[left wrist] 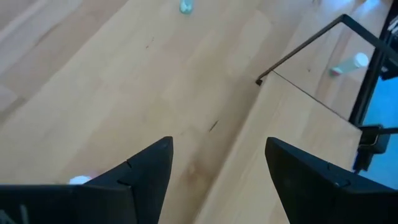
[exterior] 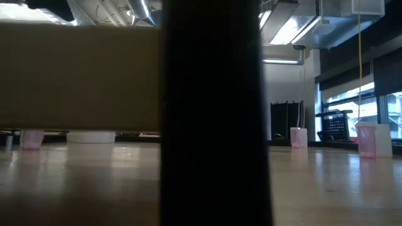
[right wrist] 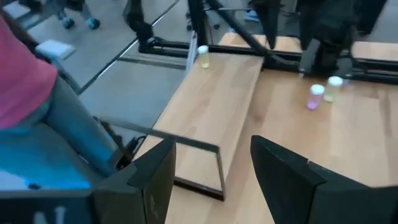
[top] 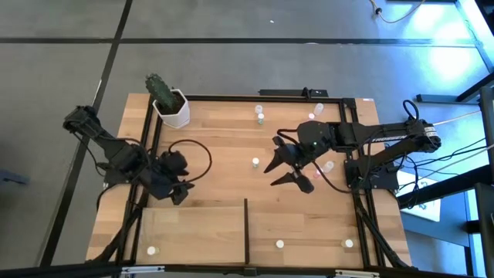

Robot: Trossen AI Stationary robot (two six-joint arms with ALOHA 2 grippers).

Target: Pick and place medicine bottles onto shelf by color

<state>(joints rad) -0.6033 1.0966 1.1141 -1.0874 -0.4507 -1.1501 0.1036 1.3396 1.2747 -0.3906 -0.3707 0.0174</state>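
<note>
The right gripper point(top: 296, 169) hovers spread and empty at frame centre-right; the left gripper point(top: 181, 188) hangs spread above the shelf point(top: 193, 232), centre-left.

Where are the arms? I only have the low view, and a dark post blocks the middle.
Observer: Left gripper hangs over the table's left side, at the shelf edge, open and empty.
Operator: Right one?
Observer: Right gripper is mid-table, open and empty, near a bottle.
Operator: Anything on the shelf?
Observer: Three bottles: one left of the divider, two right of it.
</note>
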